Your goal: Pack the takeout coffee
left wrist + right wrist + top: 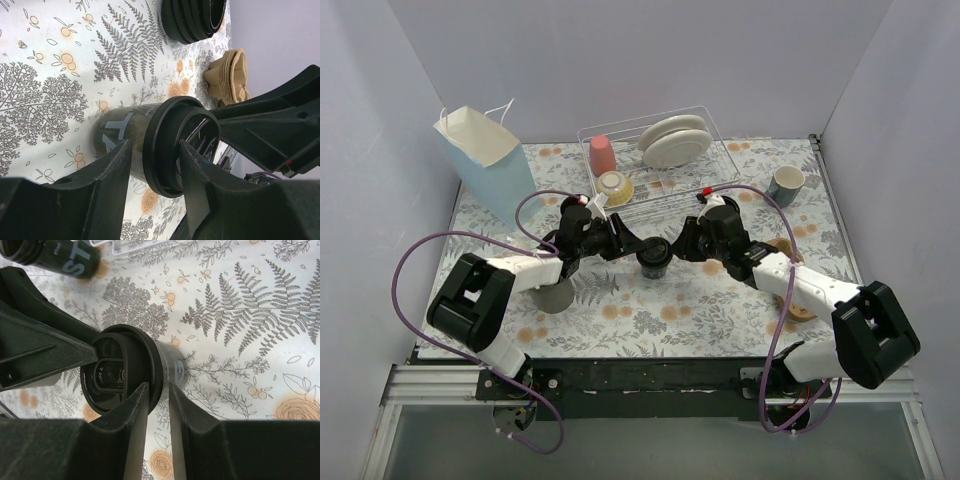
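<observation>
- Takeout coffee cup (653,258) stands upright at the centre of the table (720,310), well apart from the paper bag (485,165) at the far-left corner.
- My left end effector (152,150), about half open, clamps the cup's side.
- My right end effector (159,387), nearly closed, pinches the lid (115,370) at its rim.
- Risk: opposing pulls from my two arms could tip the cup or pop the lid off.

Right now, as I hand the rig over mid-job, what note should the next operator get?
Left claw: shut on the small black disposable cup at its rim.
Right claw: straddles the round black plastic lid at its edge; grip unclear.
Cup: upright on the floral table cover, between both claws.
Done: lid is on.
Left: packing; the brown pulp carrier lies on the table's right side, the light blue paper bag stands back left.
</observation>
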`<state>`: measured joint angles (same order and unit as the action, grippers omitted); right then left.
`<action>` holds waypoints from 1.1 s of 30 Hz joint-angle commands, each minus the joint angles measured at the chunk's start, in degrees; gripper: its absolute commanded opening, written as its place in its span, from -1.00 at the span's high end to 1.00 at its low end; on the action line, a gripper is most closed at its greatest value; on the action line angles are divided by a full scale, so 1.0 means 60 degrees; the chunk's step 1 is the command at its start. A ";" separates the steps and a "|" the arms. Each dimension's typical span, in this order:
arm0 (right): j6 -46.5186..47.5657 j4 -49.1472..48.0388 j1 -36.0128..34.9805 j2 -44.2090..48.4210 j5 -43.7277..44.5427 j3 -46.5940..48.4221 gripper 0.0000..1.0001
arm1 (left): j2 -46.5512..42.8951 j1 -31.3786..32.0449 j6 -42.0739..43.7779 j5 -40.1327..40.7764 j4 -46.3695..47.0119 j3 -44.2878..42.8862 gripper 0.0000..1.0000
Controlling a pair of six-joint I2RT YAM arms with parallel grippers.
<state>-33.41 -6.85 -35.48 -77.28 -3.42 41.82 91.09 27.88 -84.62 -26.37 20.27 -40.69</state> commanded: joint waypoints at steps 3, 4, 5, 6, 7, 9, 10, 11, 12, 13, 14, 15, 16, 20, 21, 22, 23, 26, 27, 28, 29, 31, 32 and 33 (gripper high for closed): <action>0.0456 0.2520 -0.0443 -0.0158 0.0131 0.0471 0.33 | 0.0697 0.0392 0.0524 0.0850 -0.2236 0.0790 0.20; 0.0412 0.2432 -0.0443 -0.0114 -0.0014 0.0456 0.32 | 0.0697 0.0407 0.0510 0.0836 -0.2236 0.0804 0.20; 0.0252 0.2315 -0.0443 -0.0027 -0.0161 0.0442 0.32 | 0.0697 0.0407 0.0509 0.0850 -0.2222 0.0805 0.20; 0.0178 0.2111 -0.0429 -0.0012 -0.0278 0.0442 0.31 | 0.0697 0.0422 0.0509 0.0865 -0.2221 0.0819 0.20; 0.0090 0.2007 -0.0443 -0.0026 -0.0555 0.0413 0.31 | 0.0697 0.0451 0.0495 0.0879 -0.2221 0.0805 0.20; -0.0332 0.1599 -0.0443 0.0018 -0.0704 0.0310 0.31 | 0.0697 0.0451 0.0480 0.0909 -0.2221 0.0805 0.20; -0.0538 0.1321 -0.0429 0.0061 -0.0936 0.0034 0.32 | 0.0683 0.0480 0.0466 0.0923 -0.2221 0.0819 0.21; -0.0714 0.1231 -0.0443 0.0134 -0.0968 -0.0085 0.32 | 0.0668 0.0481 0.0451 0.0923 -0.2221 0.0819 0.21; -0.0963 0.0969 -0.0443 0.0208 -0.0939 -0.0173 0.33 | 0.0625 0.0495 0.0465 0.0952 -0.2221 0.0834 0.20; -0.1038 0.0778 -0.0429 0.0295 -0.0794 -0.0304 0.32 | 0.0610 0.0510 0.0451 0.0967 -0.2236 0.0877 0.20; -0.1096 0.0761 -0.0443 0.0485 -0.0662 -0.0436 0.31 | 0.0566 0.0510 0.0451 0.0996 -0.2251 0.0907 0.20; -0.1126 0.0747 -0.0443 0.0574 -0.0501 -0.0481 0.26 | 0.0508 0.0510 0.0451 0.1040 -0.2265 0.0922 0.20; -0.1097 0.0747 -0.0414 0.0676 -0.0282 -0.0481 0.22 | 0.0478 0.0510 0.0465 0.1070 -0.2294 0.0922 0.20; -0.1068 0.0951 -0.0312 0.1363 0.0144 -0.0364 0.08 | 0.0404 0.0524 0.0422 0.1114 -0.2309 0.0995 0.21; -0.1068 0.0966 -0.0311 0.1467 0.0218 -0.0350 0.07 | 0.0390 0.0524 0.0407 0.1143 -0.2309 0.0995 0.20; -0.1111 0.0966 -0.0282 0.1570 0.0306 -0.0349 0.07 | 0.0375 0.0524 0.0378 0.1158 -0.2309 0.0995 0.20; -0.1199 0.0952 -0.0297 0.1716 0.0306 -0.0393 0.07 | 0.0375 0.0524 0.0363 0.1158 -0.2309 0.1038 0.20; -0.1651 0.0806 -0.0297 0.1877 0.0175 -0.0627 0.09 | 0.0273 0.0568 0.0246 0.1260 -0.2309 0.1126 0.20; -0.1784 0.0602 -0.0297 0.1936 0.0175 -0.0773 0.10 | 0.0244 0.0568 0.0231 0.1318 -0.2309 0.1156 0.20; -0.1916 0.0426 -0.0297 0.2009 0.0189 -0.1064 0.11 | 0.0185 0.0583 0.0202 0.1348 -0.2309 0.1185 0.20; -0.2106 0.0250 -0.0297 0.2141 0.0233 -0.1256 0.11 | 0.0170 0.0583 0.0173 0.1392 -0.2324 0.1200 0.20; -0.2458 -0.0204 -0.0297 0.2229 0.0277 -0.1593 0.13 | 0.0141 0.0598 0.0143 0.1421 -0.2339 0.1215 0.20; -0.2517 -0.0264 -0.0282 0.2215 0.0263 -0.1638 0.13 | 0.0126 0.0598 0.0143 0.1450 -0.2382 0.1215 0.20; -0.2576 -0.0293 -0.0297 0.2157 0.0233 -0.1624 0.14 | 0.0112 0.0612 0.0114 0.1480 -0.2412 0.1215 0.20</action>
<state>-44.91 -4.32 -37.15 -64.84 -2.94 33.74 89.03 30.50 -87.50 -21.71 22.65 -37.82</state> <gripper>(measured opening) 0.436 0.403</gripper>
